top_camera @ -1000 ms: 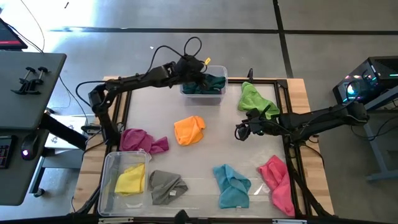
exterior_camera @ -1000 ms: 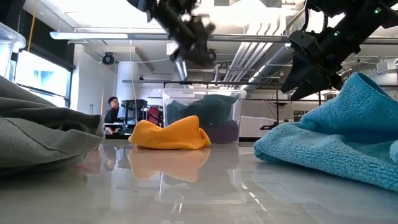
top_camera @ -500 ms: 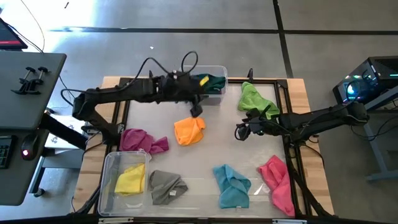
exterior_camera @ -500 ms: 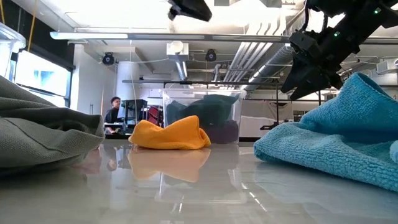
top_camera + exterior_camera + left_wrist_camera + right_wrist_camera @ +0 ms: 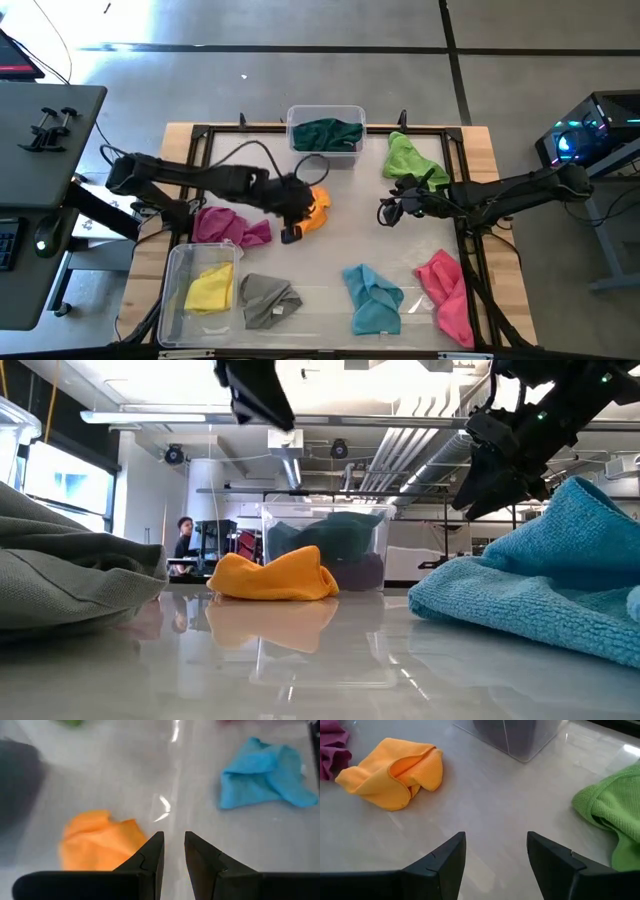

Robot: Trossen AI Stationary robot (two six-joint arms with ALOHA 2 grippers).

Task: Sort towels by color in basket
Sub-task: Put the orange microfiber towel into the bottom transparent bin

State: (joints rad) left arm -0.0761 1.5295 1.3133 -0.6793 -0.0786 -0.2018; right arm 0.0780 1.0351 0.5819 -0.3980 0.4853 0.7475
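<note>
My left gripper [image 5: 291, 231] hovers above the table just left of the orange towel [image 5: 318, 204], open by a narrow gap [image 5: 174, 845]; the orange towel [image 5: 100, 840] lies crumpled beside its fingers. My right gripper [image 5: 383, 213] waits half open [image 5: 496, 840] right of the table's middle, near the lime towel [image 5: 410, 160]. The dark green towel [image 5: 327, 133] lies in the far clear bin [image 5: 353, 112]. The yellow towel [image 5: 208, 290] lies in the near-left clear bin [image 5: 172, 290]. Magenta [image 5: 230, 225], grey [image 5: 268, 300], cyan [image 5: 372, 297] and pink [image 5: 445, 295] towels lie on the table.
A black frame edges the table [image 5: 200, 140]. Bare table surface lies between the two grippers and in front of the far bin [image 5: 325, 545]. In the low view something purple [image 5: 362, 570] shows low in that bin. A person [image 5: 183, 540] sits in the room behind.
My left gripper has swung from over the far bin toward the near edge, passing over the orange towel and ending well above the table at its left side. The dark green towel stays in the far bin. My right arm has kept still.
</note>
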